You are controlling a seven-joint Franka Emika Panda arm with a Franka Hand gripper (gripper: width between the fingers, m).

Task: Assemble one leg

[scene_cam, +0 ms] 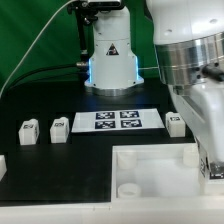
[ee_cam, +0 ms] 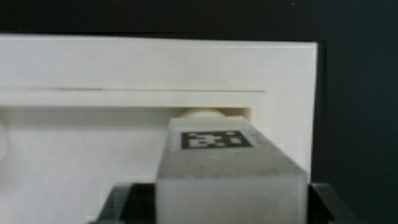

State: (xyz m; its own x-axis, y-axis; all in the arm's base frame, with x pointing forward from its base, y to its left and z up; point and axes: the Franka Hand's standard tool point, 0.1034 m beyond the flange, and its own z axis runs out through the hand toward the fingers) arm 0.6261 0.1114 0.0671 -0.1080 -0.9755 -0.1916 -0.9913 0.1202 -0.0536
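Note:
In the wrist view my gripper [ee_cam: 222, 206] is shut on a white leg [ee_cam: 219, 165]. The leg's black-and-white tag [ee_cam: 217, 139] faces the camera, and a dark finger [ee_cam: 130, 205] shows on each side of it. The leg's far end meets the inner wall of the large white tray-like panel [ee_cam: 107, 70], near its corner. In the exterior view the gripper [scene_cam: 212, 166] is low over the panel's [scene_cam: 150, 168] corner at the exterior view's right; the held leg is mostly hidden there. Three more legs stand on the table: two [scene_cam: 28, 132] [scene_cam: 57, 128] toward the exterior view's left and one [scene_cam: 175, 124] toward its right.
The marker board [scene_cam: 115, 120] lies flat behind the panel. The robot base [scene_cam: 110, 60] stands at the back with a cable beside it. A white part [scene_cam: 2, 166] shows at the exterior view's left edge. The table top is black.

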